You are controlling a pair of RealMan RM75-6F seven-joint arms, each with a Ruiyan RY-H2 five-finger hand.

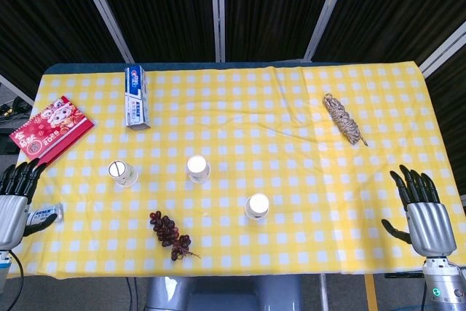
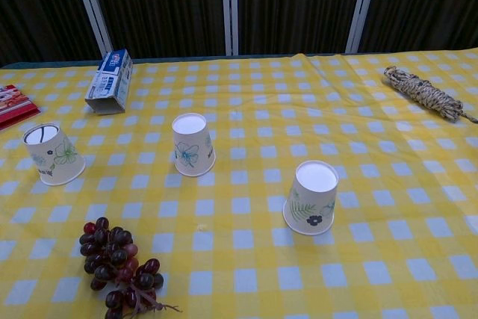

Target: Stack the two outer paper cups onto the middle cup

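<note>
Head view: left hand [image 1: 16, 198] and right hand [image 1: 424, 213] are raised above the table edges, fingers spread, holding nothing. Chest view: left cup [image 2: 52, 155], middle cup [image 2: 193, 144] and right cup [image 2: 311, 196] are standing upside down, apart, near the grapes [image 2: 118, 263].

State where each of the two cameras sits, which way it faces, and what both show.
Head view: high above the near edge, looking down on the whole table; left hand and right hand show at the sides.
Chest view: low at the near edge, facing across the table; no hands show.
Shared: left cup, middle cup, right cup, grapes, toothpaste box, rope.
</note>
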